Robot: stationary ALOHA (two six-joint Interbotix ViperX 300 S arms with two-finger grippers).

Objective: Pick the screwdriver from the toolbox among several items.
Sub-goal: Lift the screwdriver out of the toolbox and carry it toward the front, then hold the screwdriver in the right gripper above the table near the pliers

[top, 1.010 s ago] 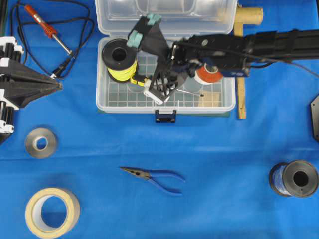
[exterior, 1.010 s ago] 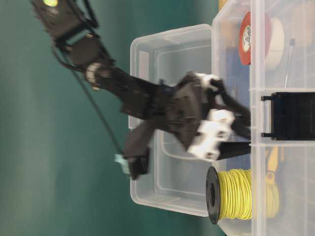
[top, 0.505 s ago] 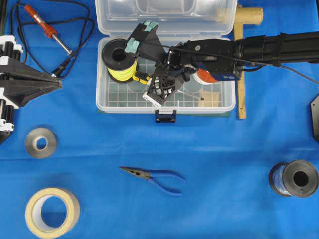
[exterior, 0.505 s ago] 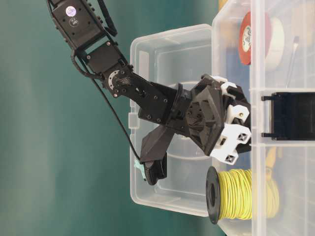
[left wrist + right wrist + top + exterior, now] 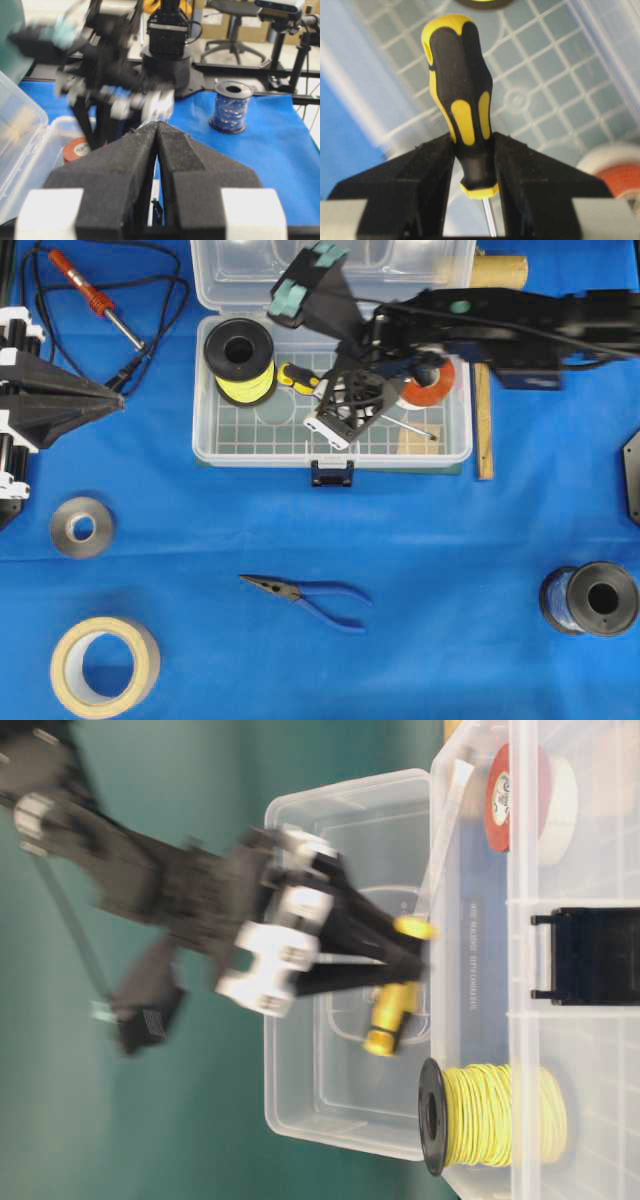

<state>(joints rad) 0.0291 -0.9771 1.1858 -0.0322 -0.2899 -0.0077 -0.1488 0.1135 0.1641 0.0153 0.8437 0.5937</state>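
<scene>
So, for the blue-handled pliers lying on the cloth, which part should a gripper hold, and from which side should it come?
Probably the two blue handles, from straight above. The pliers lie flat on the blue cloth with open space around them, so fingers could likely close across both handles together. The thin metal nose is narrower and lower, so it seems easier to miss.

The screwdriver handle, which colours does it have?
The screwdriver handle is black with yellow patches and yellow ends. The right wrist view shows it best.

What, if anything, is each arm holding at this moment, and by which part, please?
The right tool is shut on the screwdriver, clamping the lower end of its yellow-and-black handle, just above the shaft. The left tool is shut and holds nothing.
</scene>
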